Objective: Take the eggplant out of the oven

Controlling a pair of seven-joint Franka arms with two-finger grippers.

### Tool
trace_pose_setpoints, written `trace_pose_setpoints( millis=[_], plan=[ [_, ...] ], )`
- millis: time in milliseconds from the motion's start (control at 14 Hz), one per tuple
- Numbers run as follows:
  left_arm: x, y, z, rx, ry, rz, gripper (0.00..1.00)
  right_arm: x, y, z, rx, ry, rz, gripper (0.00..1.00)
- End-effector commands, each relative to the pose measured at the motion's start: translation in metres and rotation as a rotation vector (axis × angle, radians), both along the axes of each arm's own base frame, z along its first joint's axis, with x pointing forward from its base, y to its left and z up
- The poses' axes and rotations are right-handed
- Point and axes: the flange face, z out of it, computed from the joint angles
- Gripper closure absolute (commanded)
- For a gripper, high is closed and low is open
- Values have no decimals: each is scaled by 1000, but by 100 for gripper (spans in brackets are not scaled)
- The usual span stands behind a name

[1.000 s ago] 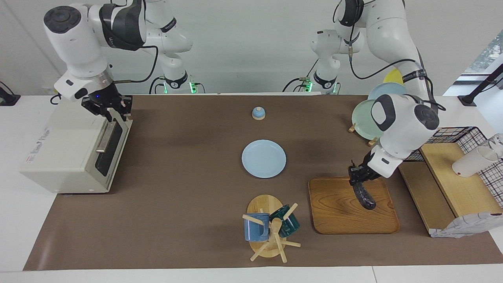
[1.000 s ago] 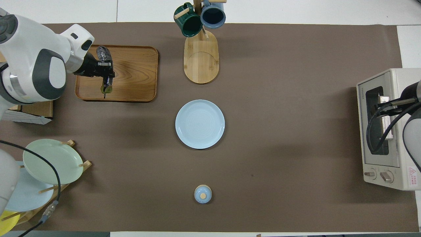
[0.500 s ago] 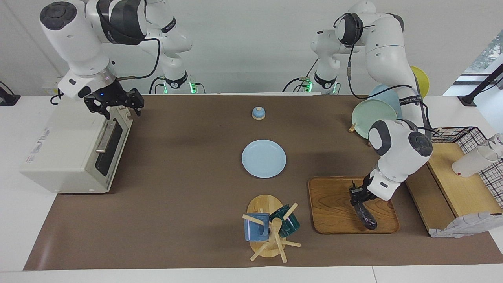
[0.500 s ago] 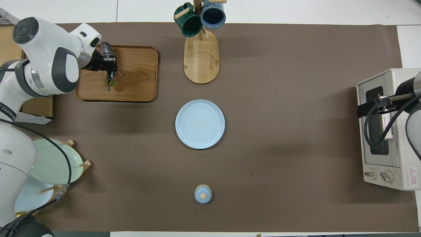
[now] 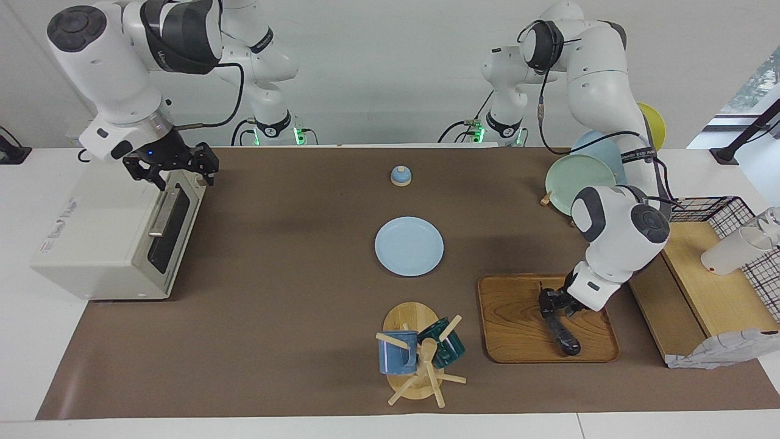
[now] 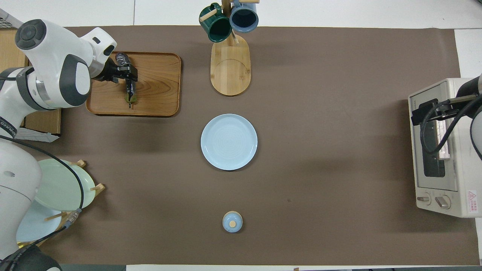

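The eggplant, dark and slender, lies on the wooden tray at the left arm's end of the table, its green stem end nearer to the robots. My left gripper is low over the eggplant's middle, its fingers parted on either side of it. The cream-white oven stands at the right arm's end with its glass door shut. My right gripper hangs open just above the top edge of the oven's door, holding nothing.
A light blue plate lies mid-table, a small blue knobbed lid nearer to the robots. A mug tree stands beside the tray. A plate rack, a wire basket and a wooden box crowd the left arm's end.
The left gripper came down and laid the eggplant on the tray, then its fingers parted. The right gripper opened and rose off the oven's door.
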Motion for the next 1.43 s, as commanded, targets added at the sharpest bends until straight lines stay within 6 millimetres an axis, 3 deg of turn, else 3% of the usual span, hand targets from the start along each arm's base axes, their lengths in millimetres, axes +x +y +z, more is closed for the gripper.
trace_pose_setpoints(
  millis=[0, 143, 357, 571, 786, 929, 1071, 1357],
  plan=[
    [-5, 8, 27, 12, 10, -17, 0, -5, 2, 7, 26, 8, 3, 0],
    [-16, 23, 68, 10, 25, 3, 0, -7, -1, 12, 18, -4, 1, 0],
    [-46, 54, 147, 23, 59, 45, 0, -12, -8, 21, -12, -18, -3, 0],
    [-91, 60, 221, 127, 92, 17, 0, -13, -11, 24, -12, -26, -6, 0],
    [-146, 60, 281, 130, 112, 11, 0, -13, -9, 26, -3, -25, -10, 0],
    [-180, 62, 293, 129, 148, 9, 0, -13, -8, 28, 3, -31, -10, 0],
    [-204, 62, 282, 128, 168, 7, 0, -13, -9, 28, 3, -31, -13, 0],
    [-206, 61, 265, 125, 118, 15, 0, -12, -9, 28, 3, -39, -8, 0]
  ],
)
